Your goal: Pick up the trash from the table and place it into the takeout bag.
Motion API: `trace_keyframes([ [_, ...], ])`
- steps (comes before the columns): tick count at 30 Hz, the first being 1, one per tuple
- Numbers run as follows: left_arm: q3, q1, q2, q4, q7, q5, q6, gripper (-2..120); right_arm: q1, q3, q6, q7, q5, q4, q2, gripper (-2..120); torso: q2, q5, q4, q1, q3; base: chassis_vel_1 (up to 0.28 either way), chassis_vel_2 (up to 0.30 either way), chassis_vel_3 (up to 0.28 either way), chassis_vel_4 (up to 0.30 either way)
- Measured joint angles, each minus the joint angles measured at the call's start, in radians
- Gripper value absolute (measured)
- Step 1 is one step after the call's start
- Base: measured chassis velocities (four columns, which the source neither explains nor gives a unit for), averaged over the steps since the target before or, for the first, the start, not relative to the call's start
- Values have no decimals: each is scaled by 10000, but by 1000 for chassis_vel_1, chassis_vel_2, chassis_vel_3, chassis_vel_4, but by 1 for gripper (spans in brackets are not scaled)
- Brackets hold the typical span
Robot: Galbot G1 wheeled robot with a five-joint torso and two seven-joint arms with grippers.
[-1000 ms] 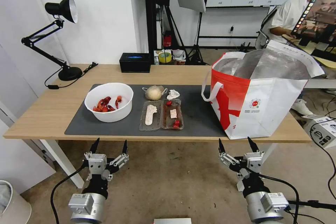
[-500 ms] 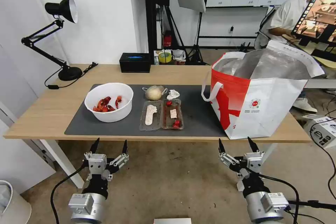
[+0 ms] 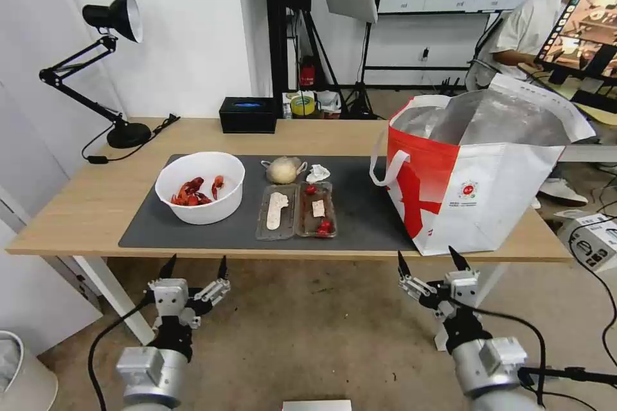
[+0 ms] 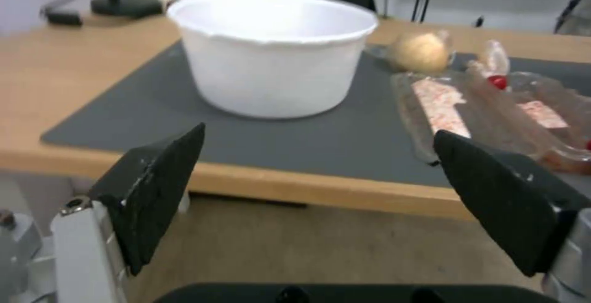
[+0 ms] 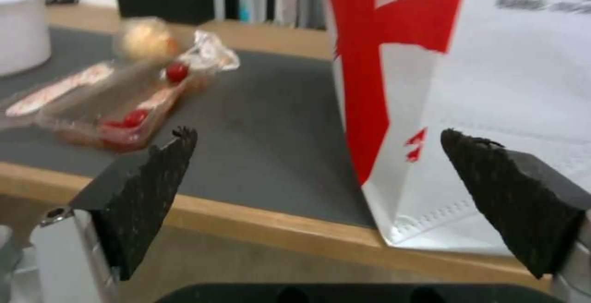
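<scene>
On the dark grey mat of the table point(image 3: 90, 205) lies the trash: a white bowl point(image 3: 200, 187) point(image 4: 271, 51) with red crayfish shells, a clear hinged tray point(image 3: 296, 210) point(image 5: 117, 104) with food scraps, a knotted clear bag point(image 3: 283, 169) point(image 4: 420, 52) holding a beige lump, and a crumpled white tissue point(image 3: 317, 173). The white-and-red takeout bag point(image 3: 475, 173) point(image 5: 468, 63) stands open at the table's right end. My left gripper point(image 3: 196, 264) point(image 4: 317, 143) hangs open below the front edge, before the bowl. My right gripper point(image 3: 430, 259) point(image 5: 317, 146) is open below the edge, in front of the takeout bag.
A black desk lamp point(image 3: 109, 64) stands at the table's back left and a black rectangular box point(image 3: 248, 114) at the back middle. A white bin point(image 3: 19, 372) sits on the floor at the left. A small white device point(image 3: 591, 241) and cables lie on the floor at the right.
Both arms have shifted slightly: the left gripper moved a little left and slightly up in the picture, the right gripper a little up towards the table edge. The table's things have not moved.
</scene>
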Motion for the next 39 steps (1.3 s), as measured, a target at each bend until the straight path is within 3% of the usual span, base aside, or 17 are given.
trace_keyframes([
  [3, -241, -208, 198, -303, -480, -1013, 1226, 100, 735, -16, -1177, 55, 1057, -90, -1280, 100, 0, 0, 0, 0, 0, 0, 0, 0, 0],
  [4, -241, -208, 198, -303, -480, -1013, 1226, 100, 735, -16, -1177, 55, 1057, -90, -1280, 100, 0, 0, 0, 0, 0, 0, 0, 0, 0],
  [6, -393, -334, 319, -497, -810, -1670, 2012, 100, 1211, -82, -1840, 90, 1639, -204, -2011, 100, 0, -8, 0, 0, 0, 0, 0, 0, 0],
  [9, -391, -521, 398, -483, -973, -2157, 2393, 100, 1419, -329, -2050, 70, 1766, -412, -2169, 100, -1, 9, -1, 1, 1, 0, 0, 0, 0],
  [11, -365, -587, 429, -414, -1009, -2277, 2459, 100, 1491, -413, -2075, 66, 1768, -460, -2191, 100, 0, -5, -2, 0, 0, 0, 0, 0, 0],
  [23, -222, -700, 403, -301, -1014, -2453, 2394, 100, 1561, -570, -1990, 12, 1754, -486, -2104, 100, 0, -1, -2, 0, 0, 0, 0, 0, 0],
  [34, -76, -1191, 363, -284, -1454, -4866, 2281, 100, 1677, -777, -1755, -90, 1742, -498, -2067, 100, 0, -1, -2, 0, 0, 0, 0, 0, 0],
  [39, 219, -1593, 349, -218, -2362, -6417, 1978, 100, 1763, -939, -1731, -77, 1698, -536, -2047, 100, -1, -1, -1, 0, 0, 0, 0, 0, 0],
])
